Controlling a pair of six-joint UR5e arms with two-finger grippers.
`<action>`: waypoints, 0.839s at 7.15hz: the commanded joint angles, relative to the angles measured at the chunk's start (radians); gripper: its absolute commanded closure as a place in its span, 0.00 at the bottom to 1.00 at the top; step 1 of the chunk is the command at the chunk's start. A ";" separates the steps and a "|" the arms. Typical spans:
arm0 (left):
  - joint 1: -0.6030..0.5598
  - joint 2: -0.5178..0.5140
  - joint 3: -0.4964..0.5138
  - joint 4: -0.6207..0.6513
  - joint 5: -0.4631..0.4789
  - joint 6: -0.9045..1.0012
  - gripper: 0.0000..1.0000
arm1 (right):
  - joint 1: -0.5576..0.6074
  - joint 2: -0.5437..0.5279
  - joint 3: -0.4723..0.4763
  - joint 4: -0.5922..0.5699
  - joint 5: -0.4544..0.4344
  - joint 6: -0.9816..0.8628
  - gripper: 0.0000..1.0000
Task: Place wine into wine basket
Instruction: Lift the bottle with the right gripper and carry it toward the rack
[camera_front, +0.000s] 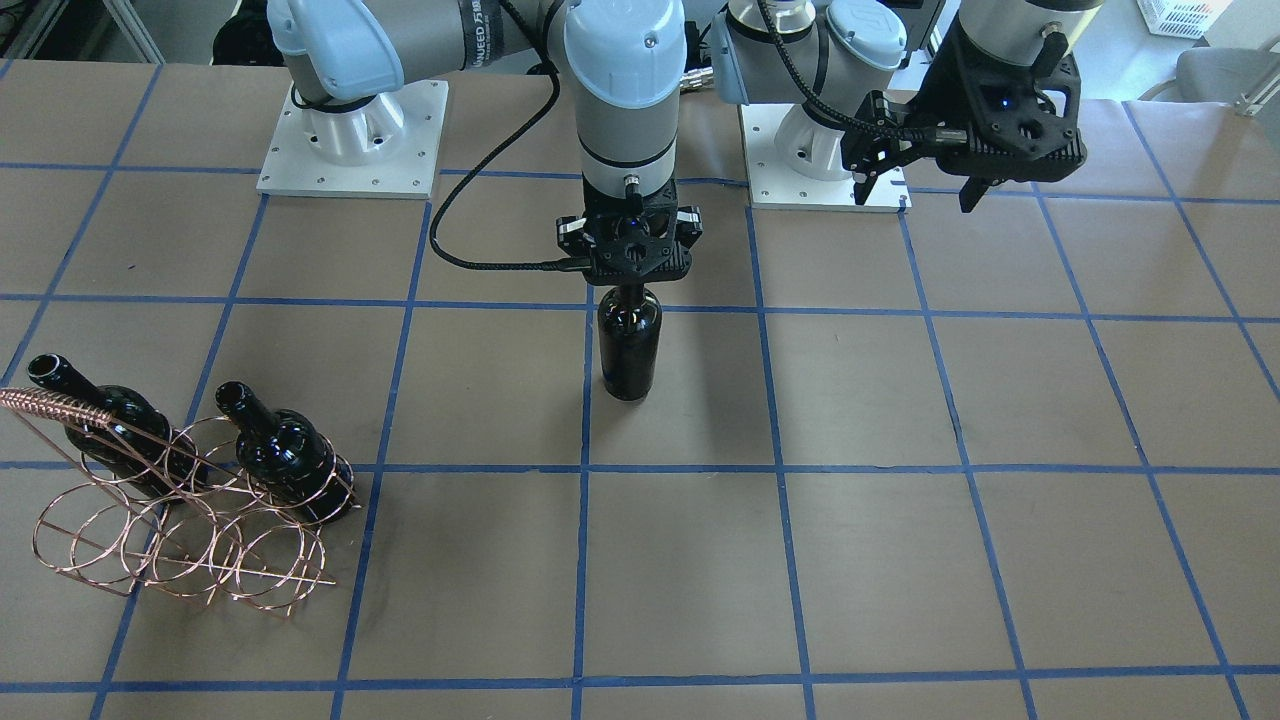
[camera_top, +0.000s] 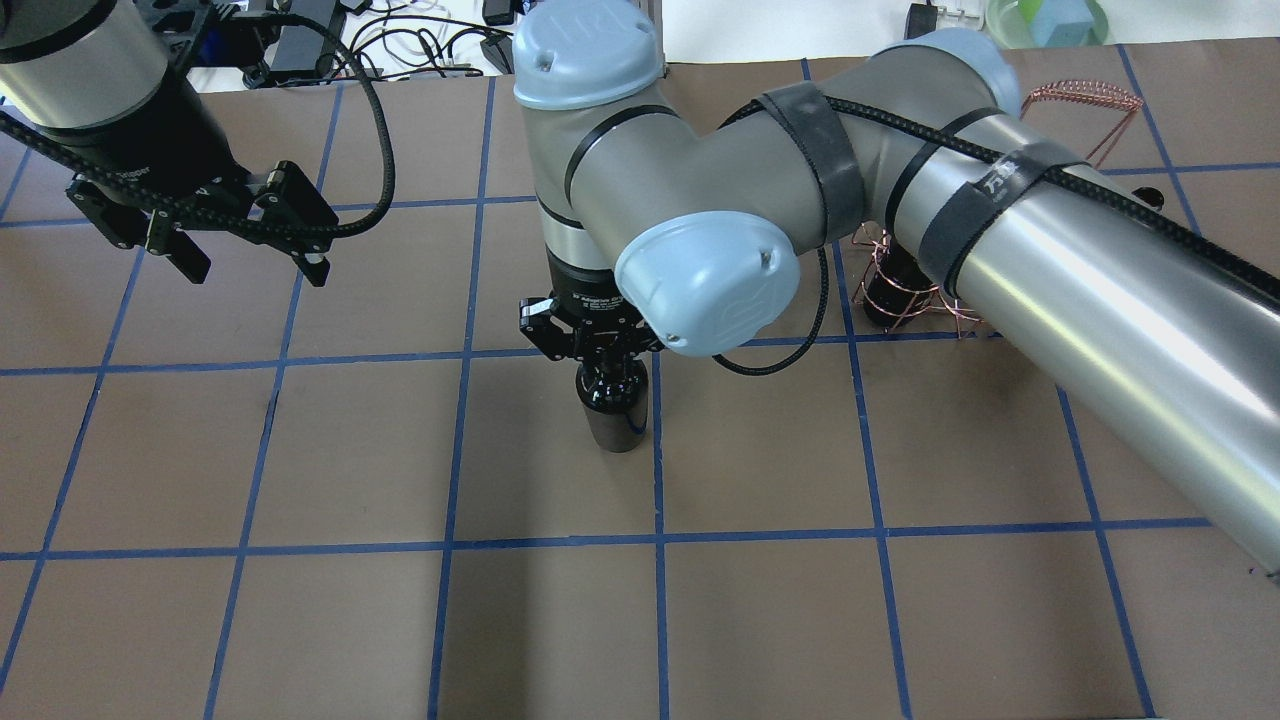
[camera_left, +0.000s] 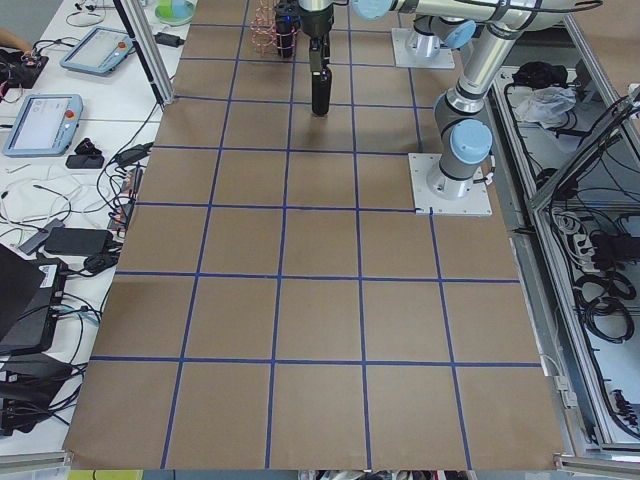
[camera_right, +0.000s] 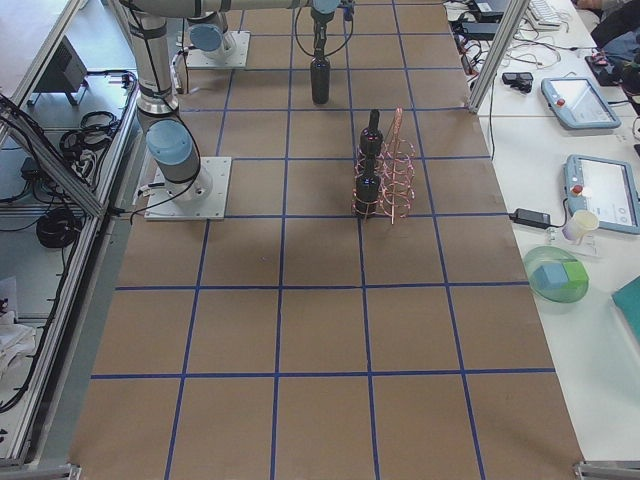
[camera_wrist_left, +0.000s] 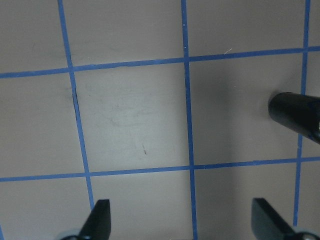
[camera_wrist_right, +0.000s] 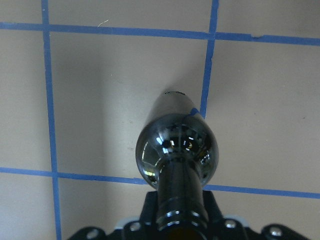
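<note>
The right arm holds its wrist vertical. Its right tool points down, clamped on the long neck of the glossy near-black glass wine bottle, which is upright just above the brown, blue-taped worktop, well apart from the copper thin-wire wine basket. The left tool hovers farther from the basket, fingers spread wide, holding nothing.

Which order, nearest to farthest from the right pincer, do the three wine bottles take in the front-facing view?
1. Upright wine bottle, at table centre, gripped by the neck in the right pincer.
2. Basket bottle nearer the centre, view's left.
3. Basket bottle at the handle end, far left.
</note>
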 joint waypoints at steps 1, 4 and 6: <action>0.000 0.000 0.000 0.000 0.000 -0.001 0.00 | -0.063 -0.044 -0.002 0.028 -0.038 -0.060 1.00; 0.000 0.002 0.000 0.000 0.000 -0.001 0.00 | -0.239 -0.140 -0.002 0.129 -0.070 -0.265 1.00; 0.000 0.002 0.000 0.000 0.000 -0.001 0.00 | -0.350 -0.203 -0.002 0.224 -0.089 -0.403 1.00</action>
